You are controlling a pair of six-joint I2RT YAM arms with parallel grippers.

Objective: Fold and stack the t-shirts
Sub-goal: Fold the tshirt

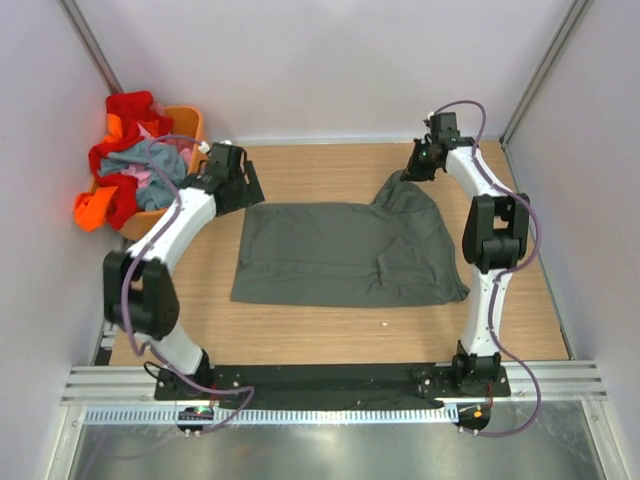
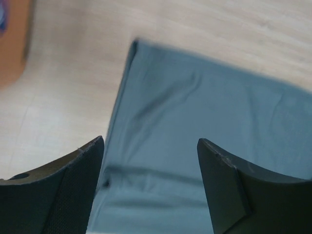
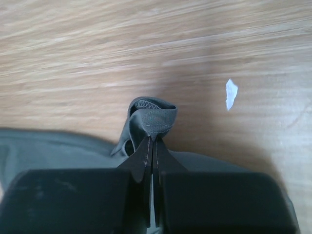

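A dark grey t-shirt lies spread on the wooden table, its far right part pulled up into a peak. My right gripper is shut on that peak; the right wrist view shows a bunched hem of the grey t-shirt pinched between my closed fingers. My left gripper is open and empty, hovering over the shirt's far left corner, which shows between my fingers. Red, orange, pink and blue-grey t-shirts are heaped in the basket at the far left.
The orange plastic basket stands at the table's far left corner, partly off the edge. A small white scrap lies on the wood near my right gripper. Grey walls close in the sides.
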